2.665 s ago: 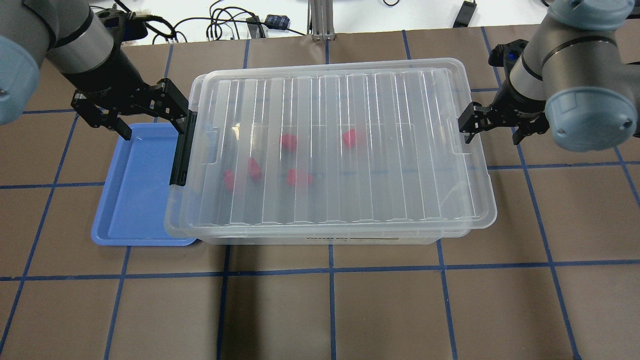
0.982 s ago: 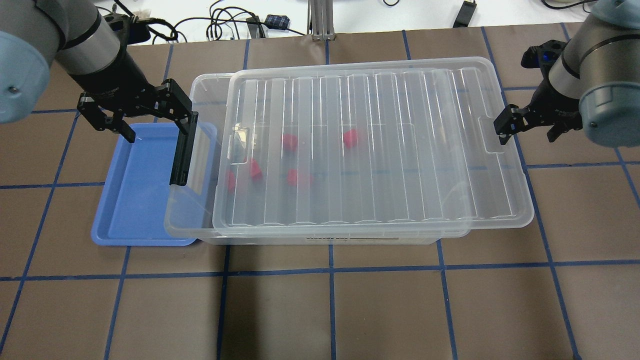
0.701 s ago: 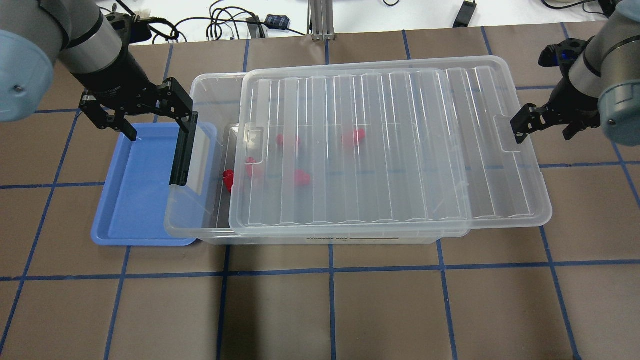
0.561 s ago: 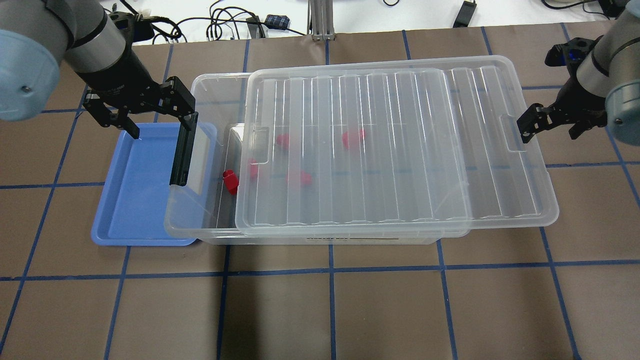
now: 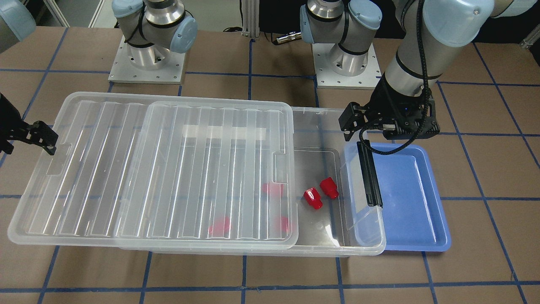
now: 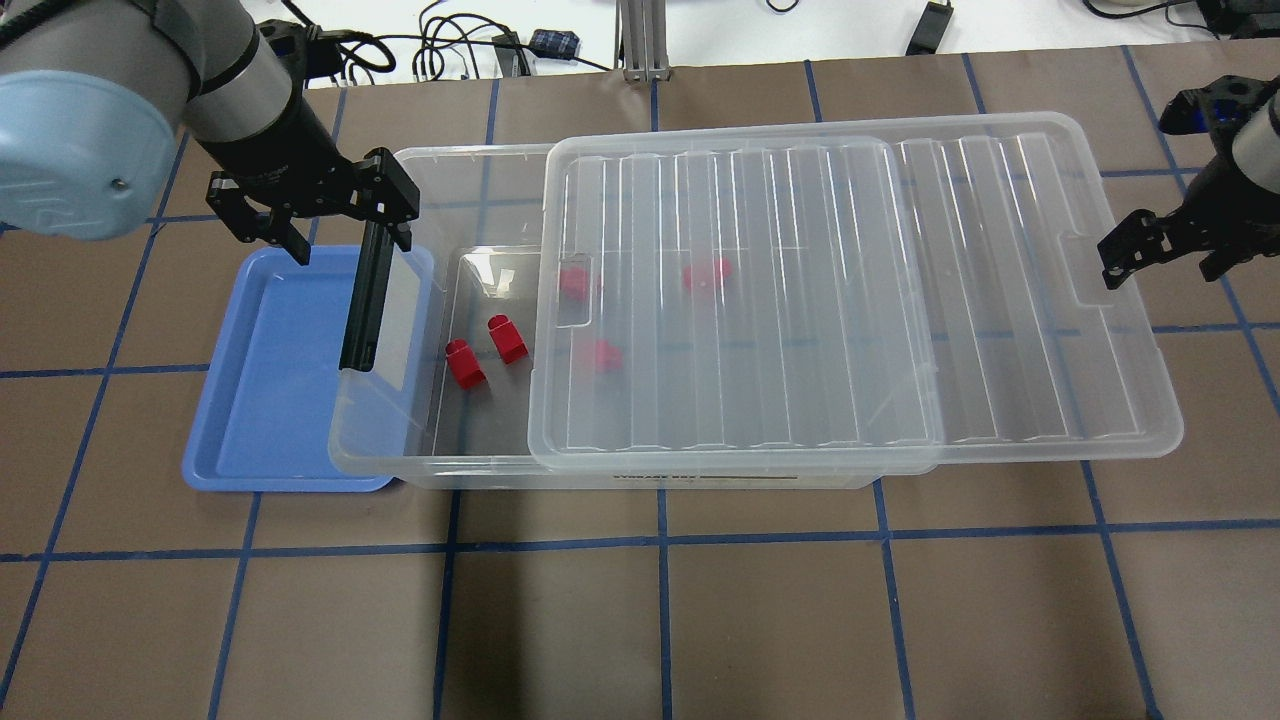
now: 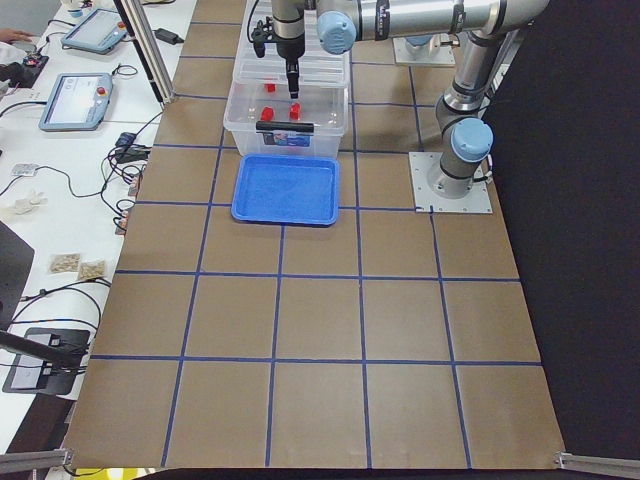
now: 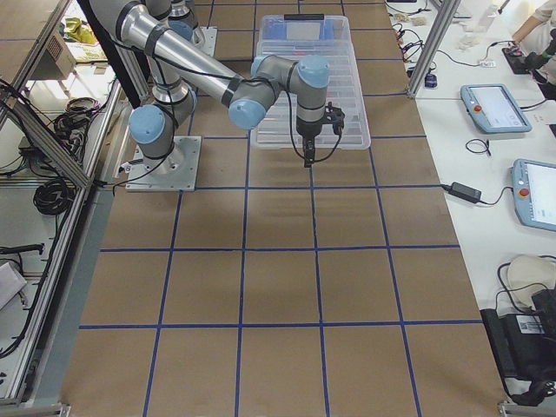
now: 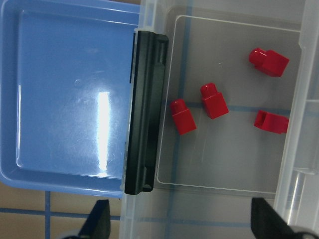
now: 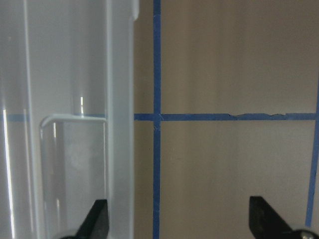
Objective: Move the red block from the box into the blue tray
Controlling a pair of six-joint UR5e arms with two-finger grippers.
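Observation:
The box (image 6: 480, 440) is a clear bin with a black latch (image 6: 365, 305) at its left end. Its ribbed lid (image 6: 850, 300) sits shifted to the right. Two red blocks (image 6: 465, 363) (image 6: 507, 339) lie uncovered on the bin floor; three more show dimly under the lid (image 6: 705, 275). The blue tray (image 6: 270, 400) lies against the box's left end and holds nothing. My left gripper (image 6: 345, 230) is open above the latch's far end; its wrist view shows the red blocks (image 9: 183, 116) below. My right gripper (image 6: 1165, 260) is open at the lid's right rim (image 10: 119, 99), one finger by the handle notch.
Cables (image 6: 450, 45) and a metal post (image 6: 640, 40) lie beyond the table's far edge. The arm bases (image 5: 147, 63) stand on the near side of the box. The lid overhangs the box's right end above the mat.
The lid slid to the right together with my right gripper, uncovering the box's left part and two red blocks. My left gripper shifted slightly right and back.

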